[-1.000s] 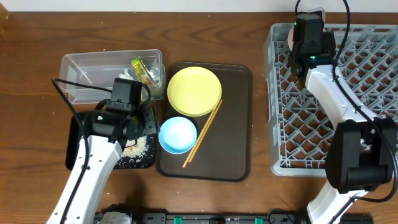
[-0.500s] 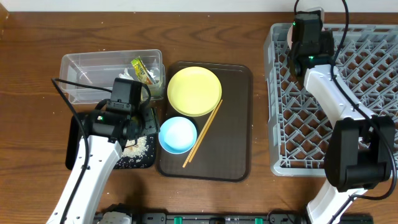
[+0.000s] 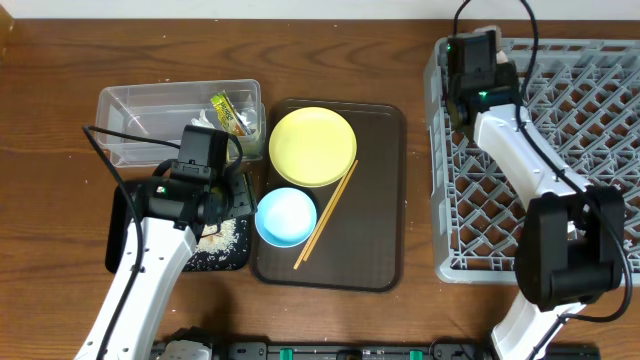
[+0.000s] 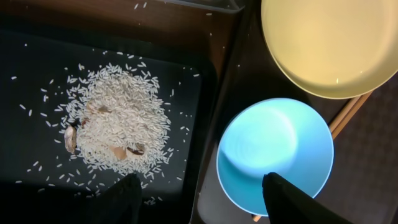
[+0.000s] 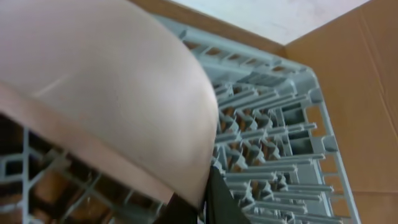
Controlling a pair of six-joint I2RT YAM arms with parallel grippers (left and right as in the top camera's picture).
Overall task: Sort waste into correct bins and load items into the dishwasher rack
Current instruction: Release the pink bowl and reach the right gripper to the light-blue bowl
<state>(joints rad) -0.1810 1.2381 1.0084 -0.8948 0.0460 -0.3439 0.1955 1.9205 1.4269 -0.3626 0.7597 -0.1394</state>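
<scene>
My left gripper (image 3: 230,198) (image 4: 202,190) is open and empty, its fingers astride the edge between the black tray (image 3: 118,240) holding rice scraps (image 4: 118,121) and the light blue bowl (image 3: 286,216) (image 4: 273,149). The yellow plate (image 3: 312,146) and chopsticks (image 3: 326,214) lie on the brown tray. The snack wrapper (image 3: 228,112) and white scrap (image 3: 203,122) lie in the clear tub (image 3: 150,120). My right gripper (image 3: 465,75) (image 5: 208,199) is shut on the white bowl (image 5: 112,87) over the far left corner of the dishwasher rack (image 3: 560,160). The small cup is out of view.
The dark brown serving tray (image 3: 380,200) lies between the bins and the rack. The rack's upright pegs (image 5: 267,143) stand right under the held bowl. The rack's grey left wall (image 3: 440,170) rises beside the brown tray.
My right gripper has moved left with the white bowl, toward the rack's far left corner. The left arm has not moved.
</scene>
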